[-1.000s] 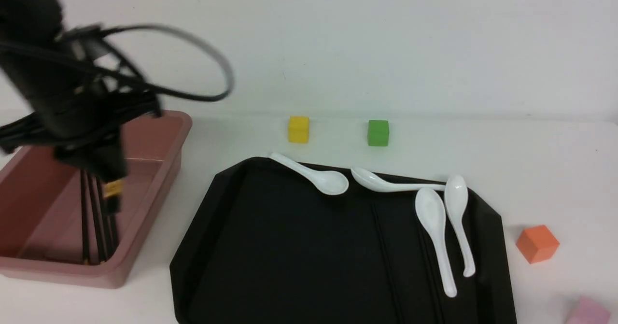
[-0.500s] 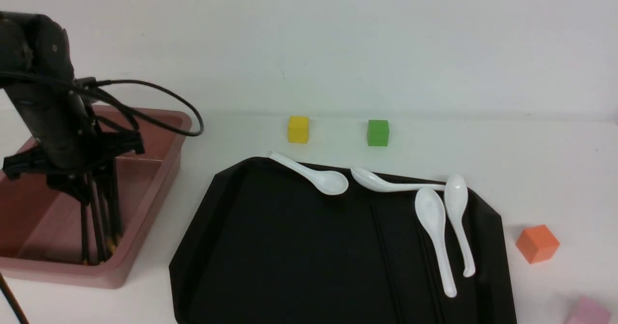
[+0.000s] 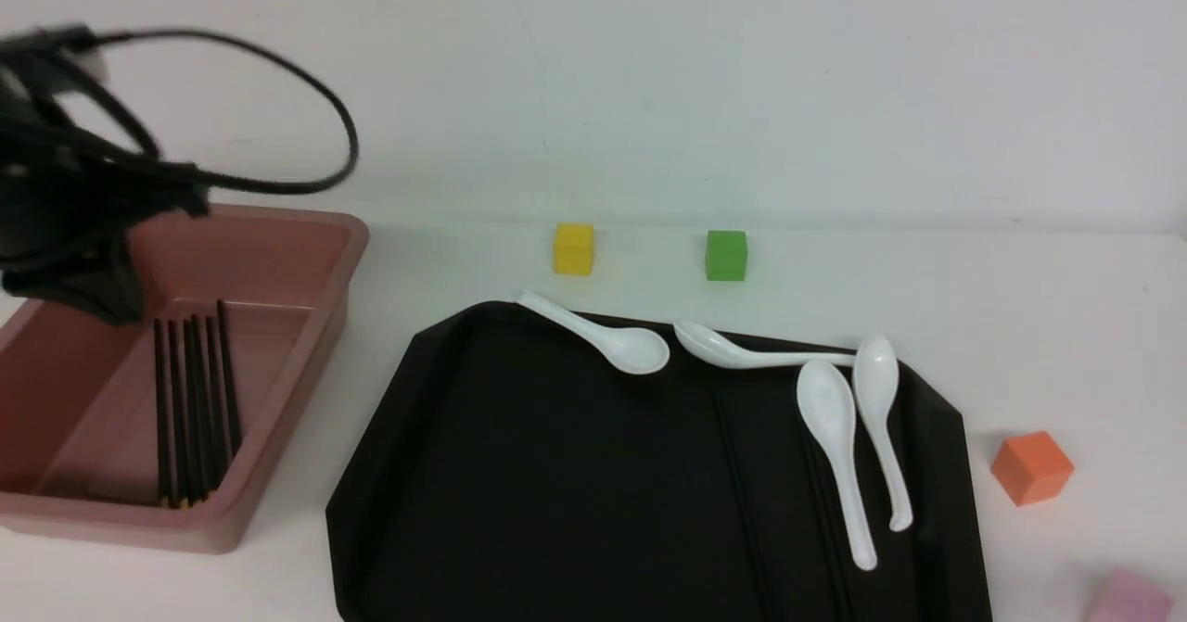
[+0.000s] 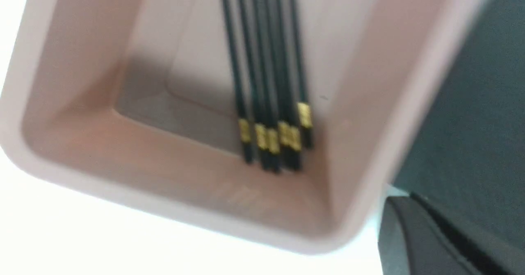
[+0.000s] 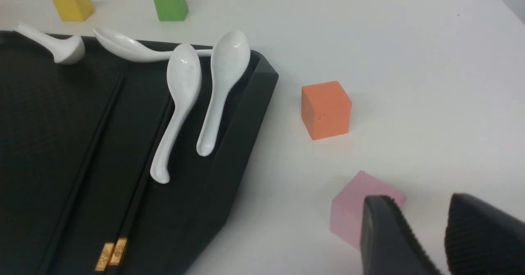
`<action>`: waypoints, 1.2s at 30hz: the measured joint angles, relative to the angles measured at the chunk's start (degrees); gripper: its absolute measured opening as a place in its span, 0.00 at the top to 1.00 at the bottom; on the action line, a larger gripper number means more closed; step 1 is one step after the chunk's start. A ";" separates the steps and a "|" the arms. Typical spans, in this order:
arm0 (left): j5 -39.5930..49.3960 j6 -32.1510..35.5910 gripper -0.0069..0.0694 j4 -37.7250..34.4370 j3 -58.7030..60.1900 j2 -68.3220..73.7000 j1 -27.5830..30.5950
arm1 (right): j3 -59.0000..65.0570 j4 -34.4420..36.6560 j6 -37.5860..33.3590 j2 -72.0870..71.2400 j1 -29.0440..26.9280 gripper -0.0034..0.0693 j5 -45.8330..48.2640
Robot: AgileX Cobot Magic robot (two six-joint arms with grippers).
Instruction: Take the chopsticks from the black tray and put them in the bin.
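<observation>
Hanging up by the dusty-pink bin (image 3: 287, 409), the left gripper (image 4: 404, 201) has its fingers closed together with nothing between them. Six black chopsticks (image 4: 268, 82) with gold bands lie side by side on the bin's floor, close to the wall nearest the tray. More chopsticks (image 5: 112, 230) are in the matte black tray (image 3: 575, 501): a close pair toward its right side, and to the left of that at least one dark stick (image 3: 740, 492), whose exact count I can't make out. Crowding the pair is a white ceramic soup spoon (image 3: 839, 455), its bowl covering part of their far ends. A second upright-lying spoon (image 3: 881, 418) sits just right of it, a third spoon (image 3: 733, 349) stretches along the far rim toward their bowls, and a fourth (image 3: 621, 342) leans over that rim farther left. Beyond the tray stand a yellow block (image 3: 573, 249) and a green block (image 3: 726, 256); to its right are an orange block (image 3: 1031, 469) and, nearer the robot, a pink block (image 5: 361, 209). The right gripper (image 5: 422, 201) is open and empty beside the pink block, its fingers partly hiding it.
</observation>
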 joint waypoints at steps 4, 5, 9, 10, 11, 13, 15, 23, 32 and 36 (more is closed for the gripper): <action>-2.23 2.48 0.93 -4.31 8.77 -12.44 0.00 | 0.00 0.00 0.00 0.00 0.00 0.62 0.00; -3.24 3.29 0.93 -5.36 11.52 -15.67 0.00 | 0.00 0.00 0.00 0.00 0.00 0.62 0.00; -9.50 7.60 0.93 -10.00 23.78 -28.25 0.00 | 0.00 0.00 0.00 0.00 0.00 0.62 0.00; -11.64 8.51 0.93 -11.16 26.63 -31.65 0.00 | 0.00 0.00 0.00 0.00 0.00 0.62 0.00; -13.09 9.16 0.93 -12.35 29.50 -33.66 0.00 | 0.00 0.00 0.00 0.00 0.00 0.62 0.00; -18.37 11.13 0.93 -15.44 36.56 -40.34 0.00 | 0.00 0.00 0.00 0.00 0.00 0.62 0.00; -24.67 13.11 0.93 -18.47 43.57 -47.49 0.00 | 0.00 0.00 0.00 0.00 0.00 0.62 0.00; -40.20 14.67 0.93 -23.86 56.41 -63.86 0.00 | 0.00 0.00 0.00 0.00 0.00 0.62 0.00; -41.20 14.82 0.93 -23.46 58.96 -66.45 0.00 | 0.00 0.00 0.00 0.00 0.00 0.62 0.00; -42.58 14.82 0.93 -20.19 58.97 -66.45 0.00 | 0.00 0.00 0.00 0.00 0.00 0.62 0.00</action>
